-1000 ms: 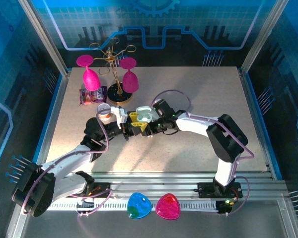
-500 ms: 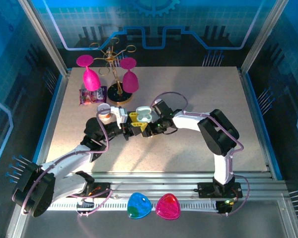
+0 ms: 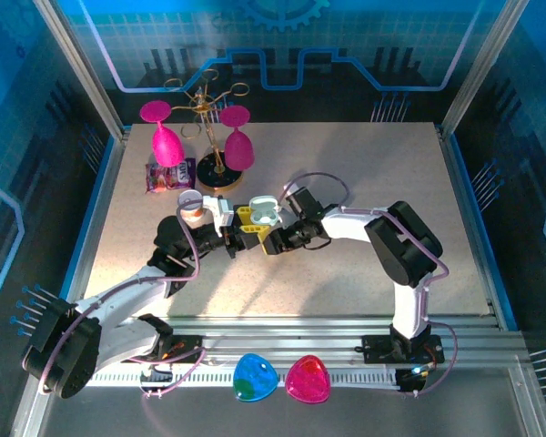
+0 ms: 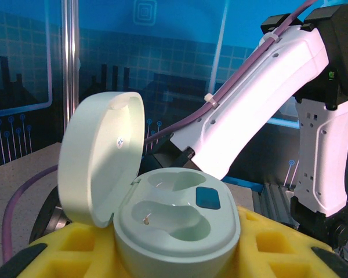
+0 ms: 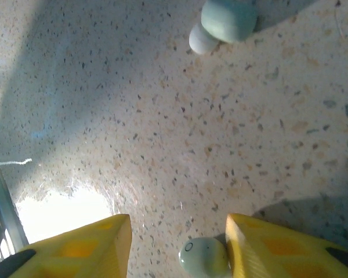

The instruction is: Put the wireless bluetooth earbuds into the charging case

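Note:
My left gripper (image 4: pixel 177 252) is shut on the mint charging case (image 4: pixel 180 217), squeezed between its yellow fingers (image 4: pixel 64 255). The lid (image 4: pixel 98 156) stands open to the back, and both sockets are bare. In the top view the case (image 3: pixel 266 211) sits mid-table with my right gripper (image 3: pixel 278 240) just in front of it. My right gripper (image 5: pixel 177 243) points down at the table, open. One pale earbud (image 5: pixel 203 258) lies on the table between its fingers, against the right finger (image 5: pixel 267 243). A second earbud (image 5: pixel 225 23) lies further off.
A gold rack with two pink wine glasses (image 3: pixel 205 137) stands at the back left, with a purple snack packet (image 3: pixel 168 175) and a small cup (image 3: pixel 193 208) nearby. A blue piece (image 3: pixel 255 378) and a pink piece (image 3: pixel 308 380) rest on the front rail.
My right gripper has shifted slightly nearer, just in front of the case, and its jaws have narrowed. The left arm and the case have stayed still.

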